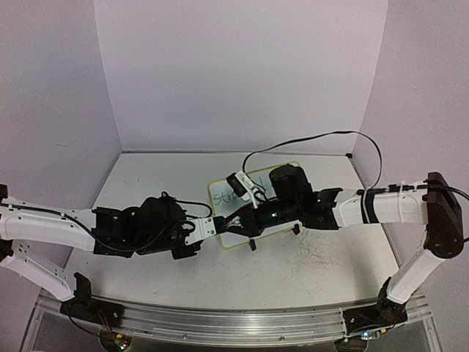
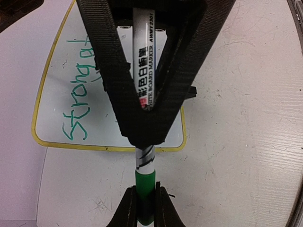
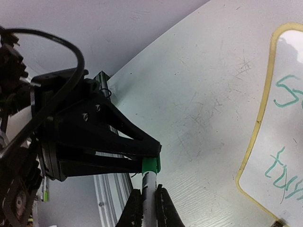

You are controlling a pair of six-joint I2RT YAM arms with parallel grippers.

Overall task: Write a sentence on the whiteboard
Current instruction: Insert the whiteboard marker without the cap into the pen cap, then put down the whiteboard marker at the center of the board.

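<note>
Placement of the whiteboard (image 1: pixel 217 192), overhead view: it sits at the middle of the table (image 1: pixel 315 257), largely covered by the two arms. The left gripper (image 1: pixel 207 228) and right gripper (image 1: pixel 233 222) meet tip to tip above its near left corner. Left wrist view: the left fingers (image 2: pixel 130 208) are pressed together on the green cap (image 2: pixel 145 187) of a marker (image 2: pixel 142 71). The right gripper (image 2: pixel 144 130) clamps the white barrel just beyond. The green piece is read as the cap, and its edge against the white barrel is in view. The sentence (image 2: pixel 79 94) shows as thin green script, "Strong at", on the white face inside the yellow frame (image 2: pixel 94 147). The capped end hangs over bare table just outside that frame. Right wrist view: the right fingers (image 3: pixel 165 208) pinch the barrel and the left gripper (image 3: pixel 151 164) closes on the green end. More green words appear on the board at the right edge of the view. Handling assessment: the board is judged light, thin and stiff, with a slick face, so it is likely to slide on the table under pen pressure. Take hold at the frame edge or a corner, never on the inked face, where the writing would probably smear. The marker is light and round. Grip it mid-barrel and load the cap along the axis only.
</note>
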